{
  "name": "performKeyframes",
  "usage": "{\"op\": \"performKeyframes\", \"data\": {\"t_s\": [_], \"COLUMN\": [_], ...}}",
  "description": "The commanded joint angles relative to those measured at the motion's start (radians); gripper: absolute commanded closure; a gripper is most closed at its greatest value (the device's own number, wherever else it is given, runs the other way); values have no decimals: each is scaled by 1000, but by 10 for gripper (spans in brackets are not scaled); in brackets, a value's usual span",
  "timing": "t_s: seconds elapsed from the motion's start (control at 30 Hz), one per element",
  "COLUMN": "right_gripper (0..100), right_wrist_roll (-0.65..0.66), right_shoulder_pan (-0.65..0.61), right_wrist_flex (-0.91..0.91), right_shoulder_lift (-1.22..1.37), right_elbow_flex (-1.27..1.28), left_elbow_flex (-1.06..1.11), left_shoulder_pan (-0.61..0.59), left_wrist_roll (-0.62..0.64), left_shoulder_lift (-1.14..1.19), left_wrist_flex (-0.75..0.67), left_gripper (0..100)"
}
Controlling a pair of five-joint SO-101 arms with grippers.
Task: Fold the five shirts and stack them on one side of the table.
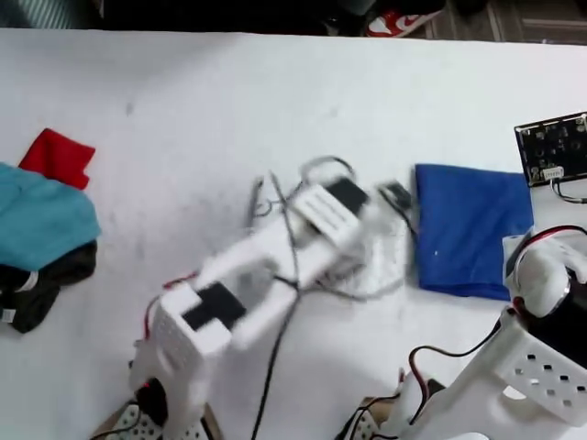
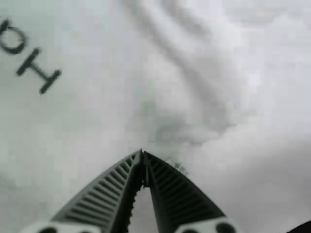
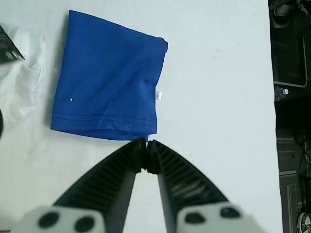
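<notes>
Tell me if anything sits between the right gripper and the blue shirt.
Nothing visible does. The right gripper, shut, hangs right at the blue shirt's hem with nothing between them. The white shirt lies beside the blue one, out of the path.

You see a blue shirt [image 1: 472, 229], a white shirt [image 2: 204, 63] with dark letters, a teal shirt [image 1: 41, 215], a red shirt [image 1: 57, 156] and a black shirt [image 1: 37, 293].

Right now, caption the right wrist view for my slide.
Shut right gripper poised near a folded blue shirt on the white table.
</notes>
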Motion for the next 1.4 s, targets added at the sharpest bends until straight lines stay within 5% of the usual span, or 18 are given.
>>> {"op": "performKeyframes", "data": {"t_s": [0.0,0.13,0.33,0.57,1.03,1.23,1.37], "right_gripper": [981,981,981,981,978,822,815], "right_wrist_roll": [0,0,0,-3,-391,-539,-618], "right_shoulder_pan": [8,8,4,-120,-671,-757,-780], "right_wrist_flex": [4,4,5,5,-133,-228,-278], "right_shoulder_lift": [-12,-12,-12,-2,25,248,423], "right_elbow_flex": [-35,-38,-34,83,491,473,331], "left_elbow_flex": [-61,-103,-319,-321,-137,-26,21], "left_shoulder_pan": [93,36,-239,-529,-1214,-1432,-1535], "left_wrist_roll": [29,29,31,20,-275,-350,-350], "left_shoulder_lift": [-10,-21,-33,-367,-792,-912,-932], "left_wrist_flex": [3,34,212,209,204,203,203], "left_gripper": [977,977,977,977,977,977,977]}}
